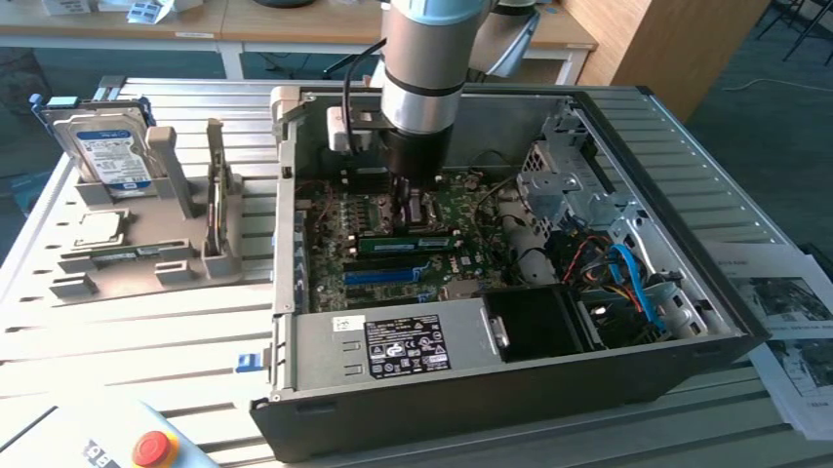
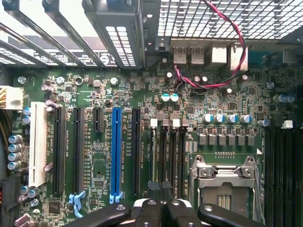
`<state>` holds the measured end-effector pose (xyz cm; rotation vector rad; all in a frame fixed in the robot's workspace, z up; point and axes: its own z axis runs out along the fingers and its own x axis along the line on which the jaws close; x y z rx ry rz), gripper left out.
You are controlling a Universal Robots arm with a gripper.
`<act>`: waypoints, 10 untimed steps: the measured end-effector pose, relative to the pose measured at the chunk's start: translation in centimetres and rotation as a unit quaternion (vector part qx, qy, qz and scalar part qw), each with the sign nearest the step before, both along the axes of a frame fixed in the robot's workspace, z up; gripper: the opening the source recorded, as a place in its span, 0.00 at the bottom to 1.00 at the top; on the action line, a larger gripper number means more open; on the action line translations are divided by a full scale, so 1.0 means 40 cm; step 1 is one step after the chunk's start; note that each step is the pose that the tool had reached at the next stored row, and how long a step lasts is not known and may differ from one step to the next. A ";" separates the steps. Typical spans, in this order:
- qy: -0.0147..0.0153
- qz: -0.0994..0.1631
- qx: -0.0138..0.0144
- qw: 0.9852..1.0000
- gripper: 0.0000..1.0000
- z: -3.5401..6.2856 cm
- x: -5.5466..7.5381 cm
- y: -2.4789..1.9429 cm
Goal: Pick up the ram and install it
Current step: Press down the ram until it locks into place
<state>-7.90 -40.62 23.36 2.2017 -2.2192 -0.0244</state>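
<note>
We have our gripper (image 2: 161, 208) closed and empty above the motherboard (image 2: 142, 142) inside the open computer case (image 1: 390, 390), while a ram stick (image 1: 406, 240) sits slotted below.

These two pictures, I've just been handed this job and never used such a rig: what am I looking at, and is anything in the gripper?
The exterior view shows one robot arm reaching down into an open computer case on a slatted metal table. A green RAM stick sits across the motherboard there. Beside the case, a grey holder carries a hard drive and a square processor chip. The wrist view looks from the arm onto that motherboard, with its blue slot and empty processor socket. The gripper is shut, with nothing visibly held.
</note>
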 end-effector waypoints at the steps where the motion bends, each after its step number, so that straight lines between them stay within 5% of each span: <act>1: 0.000 0.000 0.000 1.000 0.10 0.000 -0.001 0.000; 10: 0.000 0.000 0.000 1.000 0.10 0.000 -0.002 -0.004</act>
